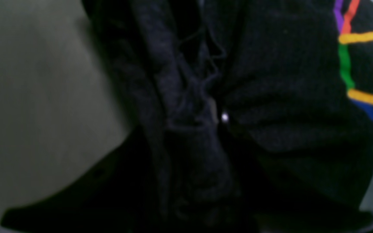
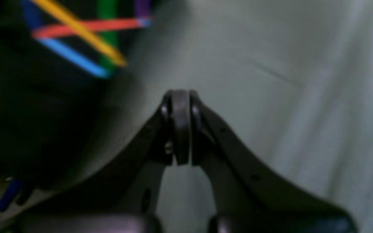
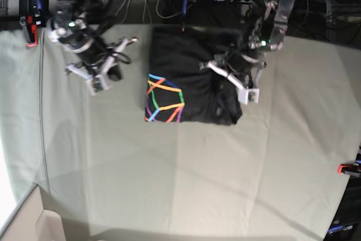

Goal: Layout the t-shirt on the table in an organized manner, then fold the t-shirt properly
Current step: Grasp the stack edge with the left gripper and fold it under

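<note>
**Folded t-shirt at the top centre, left gripper at its right edge**

In the base view we see the t-shirt [image 3: 186,83] lying as a compact dark block on the tabletop [image 3: 169,184], in the upper middle of the frame, its multicolour line graphic [image 3: 163,101] at the lower left corner of the block. The left gripper [image 3: 228,83] sits on the bunched right edge of the shirt, right of centre in that frame. In the left wrist view black folds fill nearly the whole picture, with the graphic at the far right edge; the gripper itself is lost in the dark cloth, but it is closed on the fabric.

The right gripper [image 2: 180,129] is closed on nothing, its tips meeting over bare tabletop in the right wrist view. There the shirt lies in the upper left of the frame, clear of the tips. In the base view this gripper hangs in the upper left, well apart from the shirt's left edge.
</note>
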Controlling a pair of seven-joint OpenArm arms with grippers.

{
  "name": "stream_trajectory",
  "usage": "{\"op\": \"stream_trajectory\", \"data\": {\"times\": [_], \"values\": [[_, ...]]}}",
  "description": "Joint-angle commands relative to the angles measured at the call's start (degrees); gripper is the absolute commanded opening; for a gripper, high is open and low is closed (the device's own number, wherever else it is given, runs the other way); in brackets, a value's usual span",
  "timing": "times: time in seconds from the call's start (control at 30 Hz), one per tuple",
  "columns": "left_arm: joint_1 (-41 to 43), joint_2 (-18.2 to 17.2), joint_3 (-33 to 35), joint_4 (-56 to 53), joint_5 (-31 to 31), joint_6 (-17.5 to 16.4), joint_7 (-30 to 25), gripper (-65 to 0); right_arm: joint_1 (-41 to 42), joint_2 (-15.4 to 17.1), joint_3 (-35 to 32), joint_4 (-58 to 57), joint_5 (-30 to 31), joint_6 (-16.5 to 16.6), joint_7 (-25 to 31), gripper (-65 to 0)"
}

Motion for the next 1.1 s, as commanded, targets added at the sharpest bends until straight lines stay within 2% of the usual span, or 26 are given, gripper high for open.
{"op": "stream_trajectory", "data": {"times": [0.0, 0.1, 0.27, 0.47, 0.57, 0.67, 0.73, 0.83, 0.9, 1.0, 1.07], "values": [[-2.4, -1.3, 1.9, 1.1, 0.3, 0.0, -1.7, -65.0, 0.5, 0.0, 1.0, 1.2, 0.8, 0.3, 1.2, -65.0], [-8.1, -5.8, 10.6, 0.9, 0.3, 0.0, -1.8, -65.0, 0.6, 0.0, 5.4, 1.2, 0.8, 0.3, 1.2, -65.0], [-19.5, -8.9, 25.5, -3.5, 0.3, 0.0, -1.8, -65.0, 0.7, -0.1, 10.3, 1.2, 0.8, 0.3, 1.2, -65.0], [-34.2, -8.9, 43.1, -10.3, 0.3, -0.1, -2.2, -65.0, 0.7, -0.2, 13.2, 1.2, 0.8, 0.3, 1.2, -65.0], [-40.2, -7.6, 50.5, -11.0, 0.5, -0.1, -2.2, -65.0, 0.7, -0.3, 14.5, 1.1, 0.8, 0.3, 1.2, -65.0], [-44.3, -6.8, 56.3, -10.9, 4.5, -0.3, -2.3, -65.0, 0.4, -0.3, 14.5, 1.1, 0.8, 0.3, 1.2, -65.0], [-45.5, -5.8, 58.5, -10.8, 8.6, -2.7, -2.3, -65.0, 0.4, -0.3, 14.5, 1.1, 0.8, 0.3, 1.2, -65.0], [-45.2, -4.1, 58.9, -11.4, 15.5, -10.5, -2.3, -65.0, 0.6, -0.9, 14.5, 1.0, 0.8, 0.3, 1.2, -65.0], [-44.5, -3.4, 58.8, -13.7, 19.9, -13.7, -2.3, -65.0, 0.6, -1.9, 14.8, 1.0, 0.8, 0.3, 1.2, -65.0], [-44.5, 0.3, 57.2, -19.9, 25.5, -14.1, -2.4, -65.0, 1.2, -2.6, 15.2, 0.9, 0.8, 0.3, 1.2, -65.0], [-43.8, 2.8, 52.4, -23.9, 27.4, -14.1, -2.4, -65.0, 1.3, -3.4, 15.2, 0.8, 0.8, 0.3, 1.2, -65.0]]}}
